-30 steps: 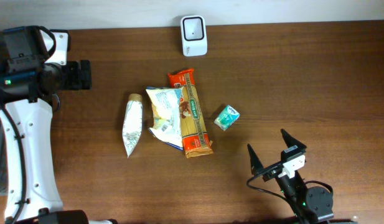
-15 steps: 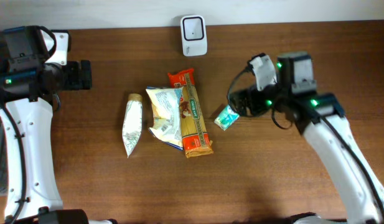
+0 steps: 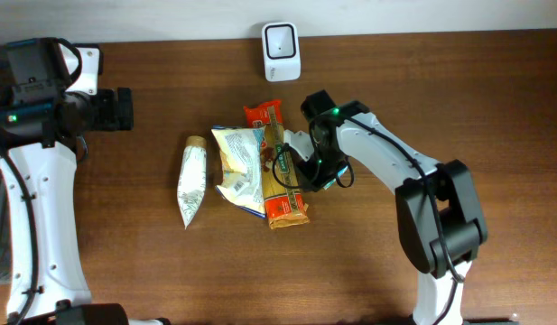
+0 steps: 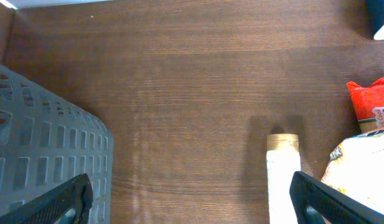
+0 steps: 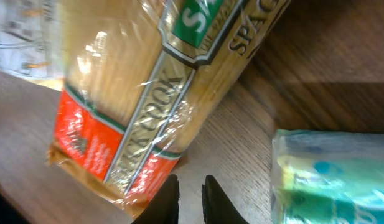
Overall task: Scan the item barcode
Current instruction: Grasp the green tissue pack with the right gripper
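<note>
Overhead and wrist views, barcode-scanning task. The barcode scanner [image 3: 281,51] stands at 12 o'clock on the table's far edge. The goods lie at the centre: a spaghetti packet [image 3: 274,153] overlapping a white-and-green snack bag [image 3: 240,167] at its 9 o'clock, with a white cone-shaped pouch [image 3: 191,181] further toward 9 o'clock.

The right gripper [image 3: 305,171] is low at the spaghetti packet's 3 o'clock side. Its wrist view shows the fingers [image 5: 172,198] almost together with only bare wood between them, so it grips nothing. A small teal packet [image 5: 328,180] lies just beside them, and the item to be scanned is probably this or the spaghetti. The left gripper [image 4: 190,186] waits wide open near 9 o'clock, well apart from the goods.

Hazards:
- **Empty lift:** the claw is shut in the gap between the two packets, so rising now would likely bring nothing up.
- **Disturbed goods:** sideways travel with the fingers this low could shove the teal packet away, or drag the spaghetti across the snack bag.
- **Poor hold:** glossy film may slip out of a shallow pinch.
- **Failed scan:** no barcode is visible on either packet, so the item may reach the scanner with the wrong face toward it.
</note>
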Motion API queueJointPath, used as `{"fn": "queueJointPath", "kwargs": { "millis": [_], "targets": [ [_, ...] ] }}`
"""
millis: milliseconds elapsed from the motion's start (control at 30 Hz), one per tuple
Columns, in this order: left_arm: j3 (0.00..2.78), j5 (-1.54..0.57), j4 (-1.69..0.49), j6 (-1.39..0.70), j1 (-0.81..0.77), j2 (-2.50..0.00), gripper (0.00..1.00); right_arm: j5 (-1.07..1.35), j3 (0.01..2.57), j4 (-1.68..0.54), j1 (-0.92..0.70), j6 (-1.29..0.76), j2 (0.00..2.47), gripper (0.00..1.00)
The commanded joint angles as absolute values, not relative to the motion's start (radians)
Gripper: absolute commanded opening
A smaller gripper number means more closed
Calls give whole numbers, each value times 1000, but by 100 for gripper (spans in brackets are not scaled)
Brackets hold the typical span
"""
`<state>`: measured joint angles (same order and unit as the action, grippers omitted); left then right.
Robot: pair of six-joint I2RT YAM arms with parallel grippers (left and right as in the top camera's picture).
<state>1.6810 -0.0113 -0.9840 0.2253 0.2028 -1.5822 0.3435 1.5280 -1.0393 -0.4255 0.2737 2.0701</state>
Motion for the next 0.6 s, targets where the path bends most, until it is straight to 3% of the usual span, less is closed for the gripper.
{"fn": "queueJointPath", "kwargs": {
  "millis": [0,200,333,567],
  "targets": [
    [1683,-22,-983,241,208,-1583,99,255,1543,-1026,-430,283,2084,15],
    [1683,-22,-983,241,208,-1583,99,39,1543,-889,-430,192,2085,15],
    [1683,-22,-983,241,208,-1583,99,-144,1543,-819,-405,15,2085,18],
    [1683,-22,-983,241,208,-1583,99,-37,1543,-856,-209,-67,2085,19]
  ]
}}
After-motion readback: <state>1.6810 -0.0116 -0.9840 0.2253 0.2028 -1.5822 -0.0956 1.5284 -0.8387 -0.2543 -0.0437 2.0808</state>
